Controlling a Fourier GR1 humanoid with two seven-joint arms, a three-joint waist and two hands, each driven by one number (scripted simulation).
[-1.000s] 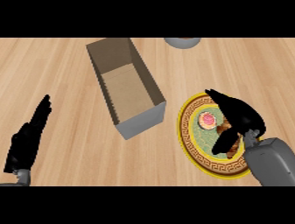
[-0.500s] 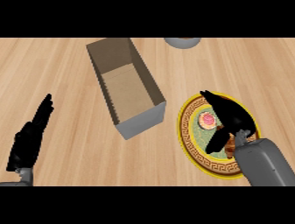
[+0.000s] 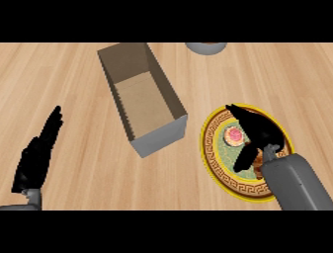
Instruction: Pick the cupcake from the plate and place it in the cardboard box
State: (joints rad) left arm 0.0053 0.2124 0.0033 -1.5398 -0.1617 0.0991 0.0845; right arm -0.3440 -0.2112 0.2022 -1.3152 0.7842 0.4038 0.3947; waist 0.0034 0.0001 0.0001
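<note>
head view: the fingers (image 3: 243, 114) of the right hand (image 3: 260, 131) are lying fairly straight and spread, pointing away from the robot across the plate (image 3: 214, 148), with the thumb (image 3: 245, 160) hanging down apart from them; they are closing on nothing. the cupcake (image 3: 234, 135), pink on top, is sitting on the plate just left of the palm, in the gap between thumb and fingers; whether the hand is touching it cannot be told. the grey right forearm (image 3: 297, 183) is running down from the plate's near side to the lower edge. the plate, green with a gold patterned rim, is lying on the wooden counter (image 3: 66, 64). the cardboard box (image 3: 141, 100), open-topped and long, is standing just left of the plate, its near grey end almost at the plate's rim, its length slanting away. a grey round object (image 3: 204, 47) is showing partly, beyond the plate at the far edge. the left hand (image 3: 37, 155) is resting well left of the plate, to the left of the box and nearer the robot, fingers straight and together, holding nothing.
</note>
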